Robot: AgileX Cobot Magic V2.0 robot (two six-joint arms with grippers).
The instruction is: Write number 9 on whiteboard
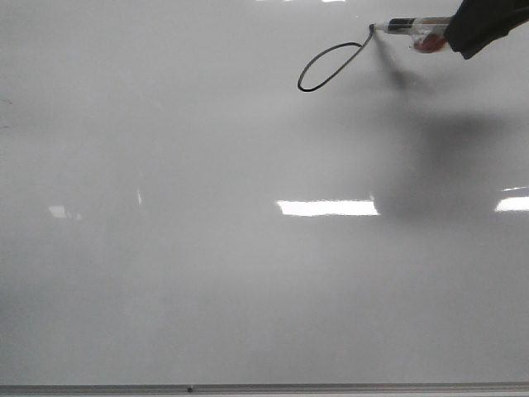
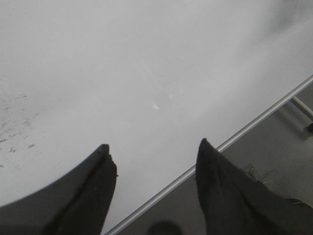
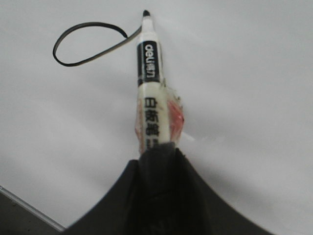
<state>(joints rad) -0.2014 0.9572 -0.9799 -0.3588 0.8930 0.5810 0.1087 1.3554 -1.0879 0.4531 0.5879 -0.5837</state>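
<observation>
The number 9 (image 1: 332, 66) stands unfinished on the whiteboard, near the top of the front view and just right of centre: only a slanted, narrow black loop is drawn, with no tail below it. A white marker (image 1: 407, 27) with a black label band lies nearly flat over the board, its black tip resting at the loop's upper right end, where the line closes. The right gripper (image 1: 450, 33) is clamped on the marker's rear half, its dark fingers meeting around the barrel; a patch of red shows beside the barrel just ahead of the fingers. In the right wrist view the marker (image 3: 150, 83) points away from the gripper (image 3: 159, 152) toward the loop (image 3: 88, 44), the label reading "deli". The arm's shadow falls on the board below the marker. The left gripper (image 2: 154, 152) hovers with its two dark fingers spread apart and nothing between them, over the whiteboard (image 2: 122, 73) beside its thin metal edge (image 2: 244, 129), well apart from the loop.
</observation>
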